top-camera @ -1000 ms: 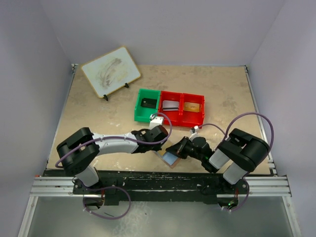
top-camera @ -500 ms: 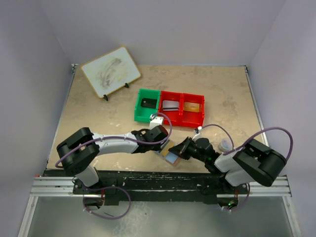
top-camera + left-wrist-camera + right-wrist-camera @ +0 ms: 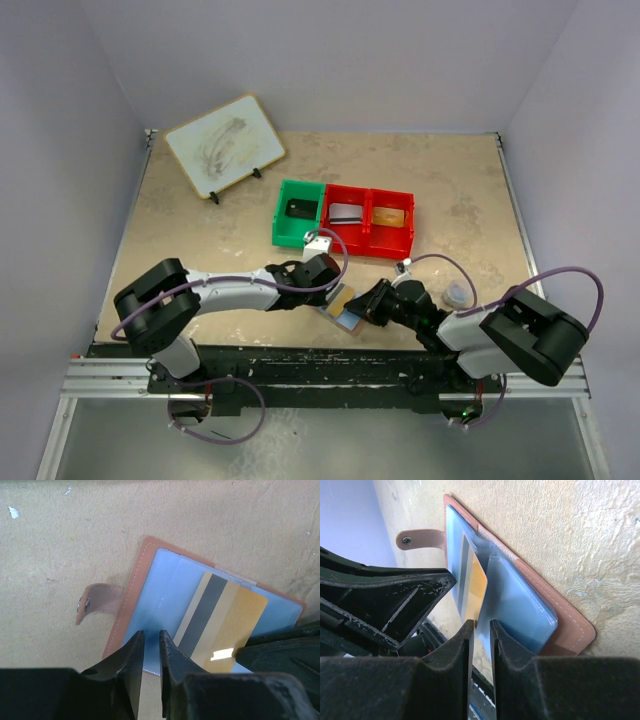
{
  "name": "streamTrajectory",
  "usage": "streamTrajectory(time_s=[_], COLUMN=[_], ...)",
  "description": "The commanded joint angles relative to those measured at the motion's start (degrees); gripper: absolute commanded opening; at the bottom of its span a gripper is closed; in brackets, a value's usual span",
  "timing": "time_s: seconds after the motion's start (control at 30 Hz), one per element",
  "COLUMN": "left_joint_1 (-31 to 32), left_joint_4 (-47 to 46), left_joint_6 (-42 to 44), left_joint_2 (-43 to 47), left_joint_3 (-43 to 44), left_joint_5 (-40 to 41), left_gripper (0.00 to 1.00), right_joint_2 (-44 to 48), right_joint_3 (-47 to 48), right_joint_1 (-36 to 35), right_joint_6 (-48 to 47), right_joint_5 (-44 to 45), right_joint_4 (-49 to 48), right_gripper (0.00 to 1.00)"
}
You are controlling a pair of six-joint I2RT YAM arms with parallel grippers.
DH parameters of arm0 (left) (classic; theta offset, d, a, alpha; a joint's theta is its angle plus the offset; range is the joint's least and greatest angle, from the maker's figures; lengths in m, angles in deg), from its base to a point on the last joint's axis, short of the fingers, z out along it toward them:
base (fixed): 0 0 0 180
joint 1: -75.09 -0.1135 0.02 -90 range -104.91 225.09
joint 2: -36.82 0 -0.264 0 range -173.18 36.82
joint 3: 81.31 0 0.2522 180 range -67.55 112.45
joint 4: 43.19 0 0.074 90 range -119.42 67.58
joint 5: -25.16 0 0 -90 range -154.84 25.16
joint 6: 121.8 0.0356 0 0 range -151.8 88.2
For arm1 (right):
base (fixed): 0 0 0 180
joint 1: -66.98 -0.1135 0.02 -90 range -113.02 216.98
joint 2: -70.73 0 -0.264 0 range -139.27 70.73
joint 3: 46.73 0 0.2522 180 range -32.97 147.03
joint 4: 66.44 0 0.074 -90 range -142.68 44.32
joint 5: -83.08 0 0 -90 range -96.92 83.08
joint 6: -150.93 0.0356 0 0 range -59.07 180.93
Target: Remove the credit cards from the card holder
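Change: gold card now sticks farther out of card holder.
Right gripper: narrow slit at gold card's corner; grip unclear.
Left gripper: barely open, empty, pinning card holder.
Behind: green bin, red bins.

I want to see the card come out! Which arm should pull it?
Right. The right gripper is at the gold card's loose end, while the left gripper sits at the card holder's edge, likely steadying it.

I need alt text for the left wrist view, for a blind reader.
An open tan card holder with blue inner panels lies on a beige table, a gold card with a dark stripe sticking partly out of its pocket. The left gripper, fingers nearly together, is at its lower edge.
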Motion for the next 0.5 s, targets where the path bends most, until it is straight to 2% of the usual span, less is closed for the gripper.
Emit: streamTrajectory(time_s=[0.0,0.2,0.47], left_joint_1=[-0.1,-0.1,-0.1], left_joint_4=[-1.3,-1.4,-3.1], left_joint_6=[0.2,1.3,2.1], left_joint_2=[3.8,7.2,5.2], left_joint_3=[0.1,1.6,2.3], left_joint_5=[-2.6,-3.4,-5.4], left_gripper=[0.18,0.25,0.26], right_joint_2=[-0.6,-2.3,-4.2], right_joint_3=[1.7,1.9,2.3], right_joint_1=[-0.2,-0.2,-0.2], right_joint_6=[-0.6,-0.2,-0.2], right_joint_5=[0.4,0.2,-0.1], right_joint_4=[-0.1,-1.9,-3.2], right_gripper=[0.23,0.26,0.29])
